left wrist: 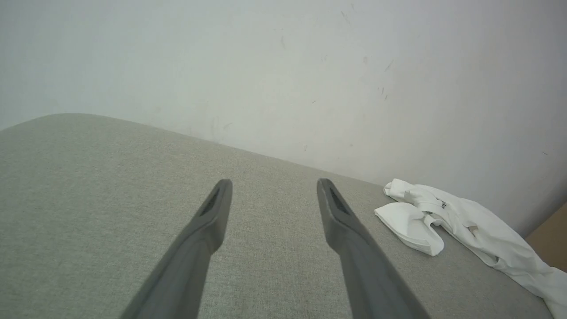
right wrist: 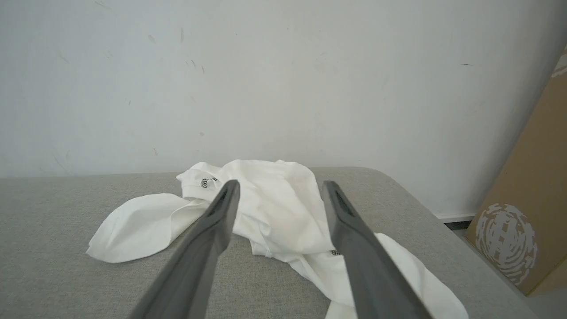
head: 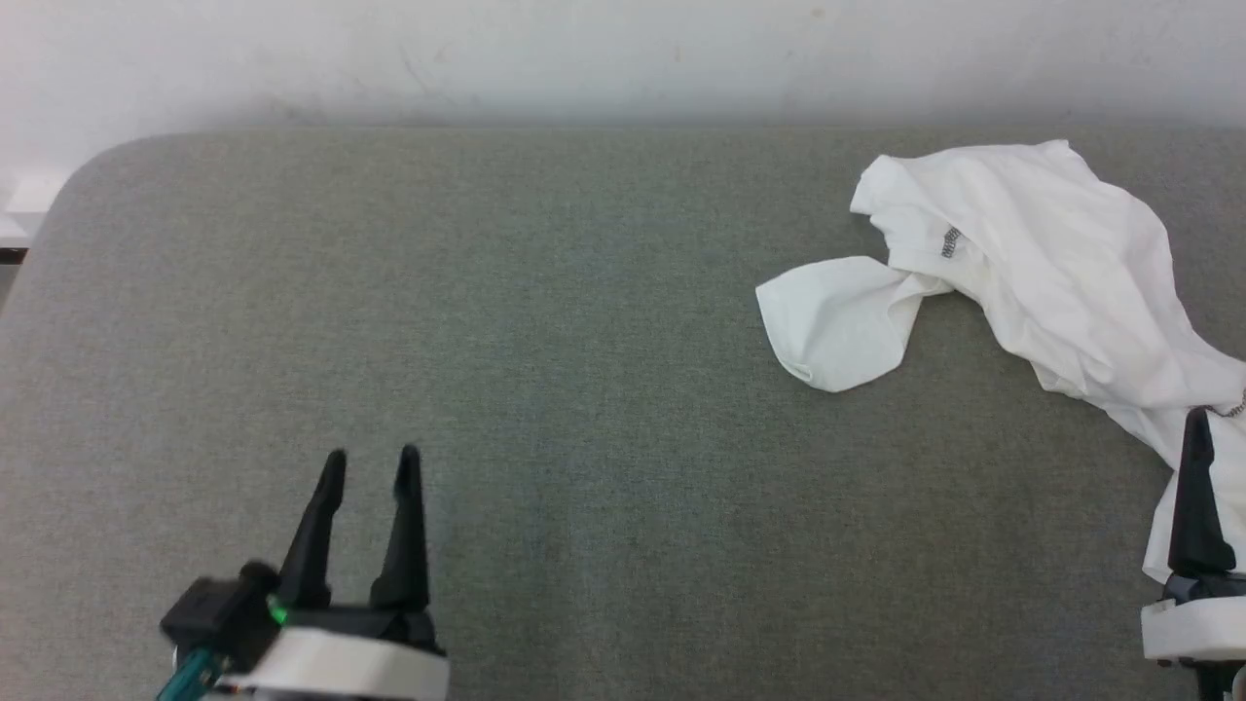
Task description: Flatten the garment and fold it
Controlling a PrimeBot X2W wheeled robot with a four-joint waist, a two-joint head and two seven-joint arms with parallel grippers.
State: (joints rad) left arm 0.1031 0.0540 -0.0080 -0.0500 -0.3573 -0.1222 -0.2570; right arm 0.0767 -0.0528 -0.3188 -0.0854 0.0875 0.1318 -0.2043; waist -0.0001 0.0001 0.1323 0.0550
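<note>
Wall (head: pixel 623 58): pale and scuffed, running along the far edge of the table.
Table (head: pixel 535 341): grey fabric top with rounded corners, and most of it is bare.
Garment (head: pixel 1051 253): here it is, white and crumpled, bunched on the table's far right. It trails from near the wall down toward the near right edge. One loose flap (head: pixel 837 321) spreads out toward the middle of the table.
Cardboard box (right wrist: pixel 531 212): brown with a pale round print, standing off the table's right end.
Left pincer (head: pixel 372 453): fingers spread wide and gripping nothing. It hovers over bare table at the near left, well apart from the garment, which lies far off to its right.
Right pincer (right wrist: pixel 280 184): fingers wide apart too, with no fabric pinched between them. It sits right at the garment's near end. In the right wrist view the white heap lies straight ahead between and beyond the two fingers, and a tail of cloth runs under the right-hand one. I cannot tell whether the fingers touch the fabric.
Stitching (head: pixel 951 241): a small dark zigzag patch on a fold near the garment's far end.
</note>
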